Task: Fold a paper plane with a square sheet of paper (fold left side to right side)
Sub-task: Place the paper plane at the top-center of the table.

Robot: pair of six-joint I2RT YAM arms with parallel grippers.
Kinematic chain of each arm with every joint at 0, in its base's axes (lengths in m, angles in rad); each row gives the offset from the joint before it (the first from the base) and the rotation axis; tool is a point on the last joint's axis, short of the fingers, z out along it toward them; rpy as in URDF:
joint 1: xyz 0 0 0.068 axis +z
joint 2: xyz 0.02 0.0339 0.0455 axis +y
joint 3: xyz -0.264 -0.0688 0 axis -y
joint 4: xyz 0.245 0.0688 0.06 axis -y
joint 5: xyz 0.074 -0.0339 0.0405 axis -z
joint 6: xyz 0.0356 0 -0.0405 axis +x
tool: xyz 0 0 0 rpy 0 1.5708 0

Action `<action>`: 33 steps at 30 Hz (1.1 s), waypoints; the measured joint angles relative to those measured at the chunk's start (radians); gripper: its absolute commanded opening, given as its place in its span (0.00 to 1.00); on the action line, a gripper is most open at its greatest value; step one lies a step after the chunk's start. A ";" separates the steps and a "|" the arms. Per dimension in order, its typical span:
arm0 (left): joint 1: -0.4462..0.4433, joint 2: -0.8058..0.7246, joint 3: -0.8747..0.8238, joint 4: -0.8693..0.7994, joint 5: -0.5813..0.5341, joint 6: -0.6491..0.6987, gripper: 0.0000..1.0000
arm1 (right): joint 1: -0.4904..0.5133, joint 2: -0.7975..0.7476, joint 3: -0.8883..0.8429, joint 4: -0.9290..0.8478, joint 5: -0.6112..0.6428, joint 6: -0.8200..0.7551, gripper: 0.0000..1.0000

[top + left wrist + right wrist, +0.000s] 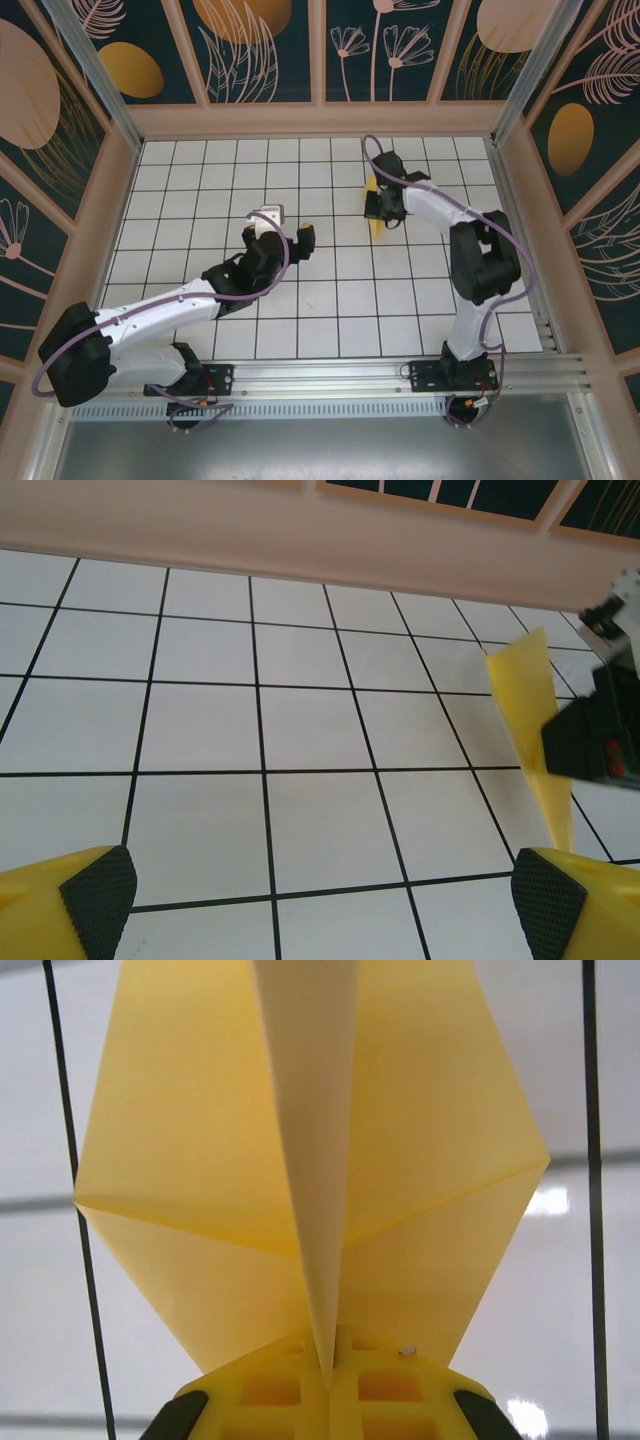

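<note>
Paper plane [200, 1130]: one, yellow, centre crease standing up, pinched at the crease between the jaws of the right gripper [382, 208] and fanning out ahead of them. Two arms, one gripper each. Left gripper [325, 910]: jaws spread wide, nothing between them, bare tiles of the table [200, 720] beyond. Its arm is stretched low and diagonal from its base toward mid-table. Plane sits ahead and right of those jaws, well apart. Right arm: up from base, elbow bent, forearm reaching left toward mid-table, jaws clenched on the plane.
</note>
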 measured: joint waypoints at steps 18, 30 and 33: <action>0.000 0.057 0.003 -0.014 0.053 0.038 0.98 | 0.007 0.338 0.356 -0.148 0.014 -0.080 0.12; 0.000 0.072 0.013 -0.015 0.050 0.038 0.99 | 0.027 0.336 0.381 -0.208 0.011 -0.106 0.27; 0.000 0.072 0.013 -0.014 0.041 0.037 0.98 | 0.037 0.320 0.382 -0.227 0.024 -0.115 0.37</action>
